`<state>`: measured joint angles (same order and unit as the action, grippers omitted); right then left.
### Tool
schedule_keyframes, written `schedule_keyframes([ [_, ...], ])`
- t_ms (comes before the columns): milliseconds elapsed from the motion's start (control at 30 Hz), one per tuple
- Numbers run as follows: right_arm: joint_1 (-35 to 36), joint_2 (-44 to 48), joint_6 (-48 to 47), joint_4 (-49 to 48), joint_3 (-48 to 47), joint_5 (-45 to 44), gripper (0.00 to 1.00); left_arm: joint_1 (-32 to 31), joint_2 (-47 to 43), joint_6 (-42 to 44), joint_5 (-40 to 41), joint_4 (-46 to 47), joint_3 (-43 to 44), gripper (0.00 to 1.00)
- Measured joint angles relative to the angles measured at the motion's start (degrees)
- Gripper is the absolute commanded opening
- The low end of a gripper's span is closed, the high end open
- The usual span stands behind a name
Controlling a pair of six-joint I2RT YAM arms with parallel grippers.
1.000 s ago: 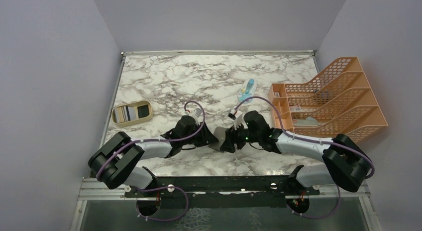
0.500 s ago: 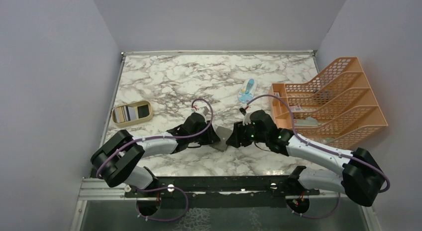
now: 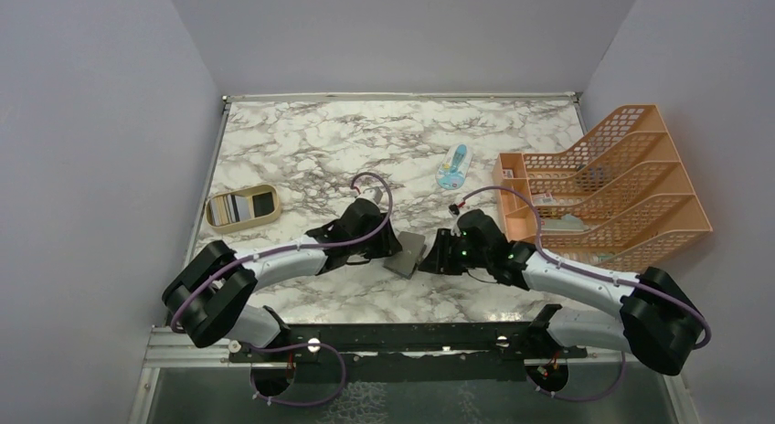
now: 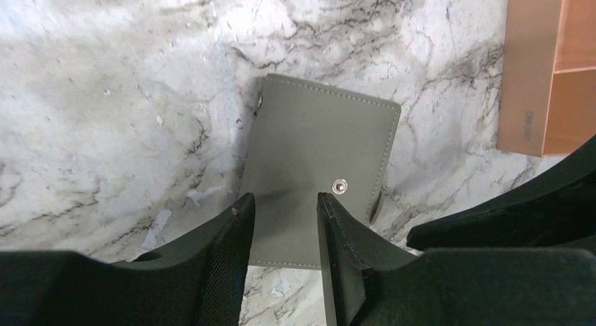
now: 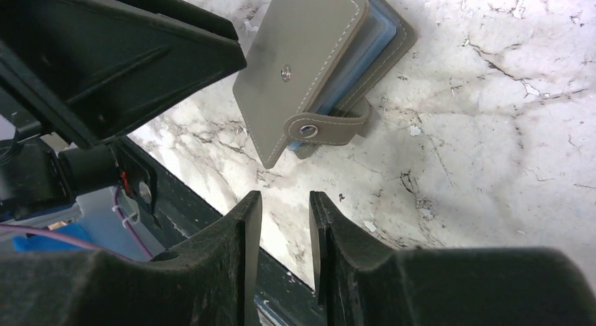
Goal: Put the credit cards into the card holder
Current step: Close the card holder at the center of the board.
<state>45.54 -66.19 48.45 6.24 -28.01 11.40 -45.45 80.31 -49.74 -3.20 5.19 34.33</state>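
The card holder (image 3: 407, 252) is a grey wallet lying on the marble between my two grippers. Its cover (image 4: 320, 150) is folded over and the tab clasp (image 5: 329, 126) hangs loose at its edge, with blue-grey pockets (image 5: 381, 36) showing underneath. My left gripper (image 4: 284, 205) hovers over the wallet's near edge, open, with nothing between its fingers. My right gripper (image 5: 284, 199) sits just short of the clasp, its jaws a narrow gap apart and empty. The credit cards (image 3: 228, 207) appear as pale stripes in the tan tray (image 3: 243, 225) at the left.
A light blue-and-white packet (image 3: 452, 166) lies at the back centre. The orange mesh file rack (image 3: 603, 182) fills the right side, and its corner (image 4: 545, 66) comes close to the wallet. The left arm (image 5: 119, 52) crowds the wallet's left side.
My right gripper has drawn back to the right, off the wallet, and its jaws have narrowed. The left gripper has shifted slightly. The wallet now lies in plain view between them.
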Motion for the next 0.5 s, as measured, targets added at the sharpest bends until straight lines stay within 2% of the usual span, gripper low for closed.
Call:
schedule_keyframes([
  [300,0.0,-1.51,2.4,-2.05,0.11,-0.15,0.31,0.11,2.8,6.49,2.73,-3.3,3.82,0.45],
  [500,0.0,0.11,2.82,-1.75,0.59,-1.73,0.31,0.11,6.19,8.28,2.03,-3.91,4.35,0.41],
])
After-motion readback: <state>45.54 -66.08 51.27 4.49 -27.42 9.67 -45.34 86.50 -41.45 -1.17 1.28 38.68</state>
